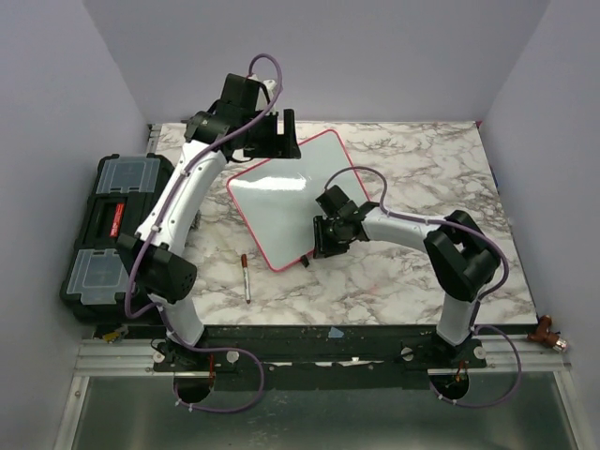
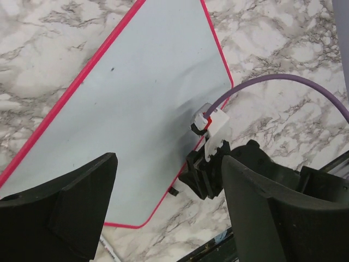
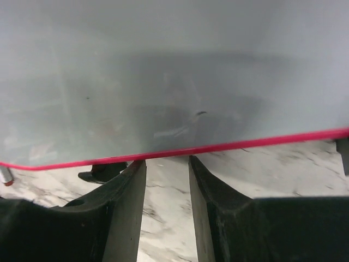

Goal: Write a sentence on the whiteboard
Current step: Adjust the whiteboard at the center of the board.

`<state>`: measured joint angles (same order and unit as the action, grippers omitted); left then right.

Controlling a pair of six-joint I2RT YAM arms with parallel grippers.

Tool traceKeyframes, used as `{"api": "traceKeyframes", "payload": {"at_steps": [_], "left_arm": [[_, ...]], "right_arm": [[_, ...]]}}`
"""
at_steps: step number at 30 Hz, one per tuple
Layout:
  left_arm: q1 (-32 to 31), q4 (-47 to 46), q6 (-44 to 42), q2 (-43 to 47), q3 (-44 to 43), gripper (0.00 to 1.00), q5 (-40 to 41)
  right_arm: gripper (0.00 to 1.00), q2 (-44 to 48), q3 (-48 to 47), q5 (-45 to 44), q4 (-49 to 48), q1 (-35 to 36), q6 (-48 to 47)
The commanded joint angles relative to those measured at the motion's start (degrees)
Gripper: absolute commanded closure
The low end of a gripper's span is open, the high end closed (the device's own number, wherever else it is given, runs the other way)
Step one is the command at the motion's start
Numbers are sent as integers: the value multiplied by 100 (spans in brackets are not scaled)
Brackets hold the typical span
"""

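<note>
Whiteboard (image 1: 279,199) flat on the bench (image 1: 422,169), between the middle and the far-left corner, turned so one rounded corner aims at the far edge and the opposite one at the near edge. Blank so far, no writing visible. Judged thin, stiff and light. Glossy face likely slick, so poor for pads. Better held by the red-pink frame, either clamped at an edge or simply braced so pen pressure cannot spin it. Sits low and flush, so hard to get a finger underneath.

Left end effector (image 2: 169,164) above the board's far end, jaws spread wide, nothing between them. Right end effector (image 3: 167,164) low at the board's edge that faces the near-right corner, jaws part-way apart, only marble in the gap, gripping nothing. Fingertips right at the frame; touching or just short of it, impossible to say.

Marker (image 1: 246,278) loose on the bench near the near edge, just left of the board's near corner. Slim and round, so apt to roll. Best pinched across the barrel.

Pale bare walls (image 1: 328,56) on three sides, close in. Little slack for wide arm swings. Marble-patterned top, hard and smooth, probably offering scant friction against a sliding board. Black toolbox (image 1: 117,220) at the left edge, beside the left arm and apart from the board.
</note>
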<state>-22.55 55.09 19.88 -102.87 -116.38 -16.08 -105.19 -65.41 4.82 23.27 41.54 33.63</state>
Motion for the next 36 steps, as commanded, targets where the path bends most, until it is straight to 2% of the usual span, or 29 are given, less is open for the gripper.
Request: {"api": "traceKeyframes", "payload": {"at_steps": [1, 9, 17, 24, 32, 36], "left_arm": [[56, 185, -233, 884, 490, 20, 575], [122, 66, -323, 2304, 1998, 16, 1115], [158, -173, 140, 3758, 3806, 12, 1559], [163, -338, 1001, 4686, 5252, 15, 1874], [154, -345, 1780, 5065, 6267, 22, 2021], [154, -392, 2064, 4961, 6632, 26, 2034]], "right_arm": [[60, -517, -213, 225, -210, 189, 223], [60, -1013, -785, 179, -318, 312, 311], [60, -1117, -1045, 47, -324, 315, 297], [60, -520, -720, -165, -23, 327, 176], [59, 412, -339, -314, 286, 468, 118], [59, 877, -176, -427, 411, 522, 152]]}}
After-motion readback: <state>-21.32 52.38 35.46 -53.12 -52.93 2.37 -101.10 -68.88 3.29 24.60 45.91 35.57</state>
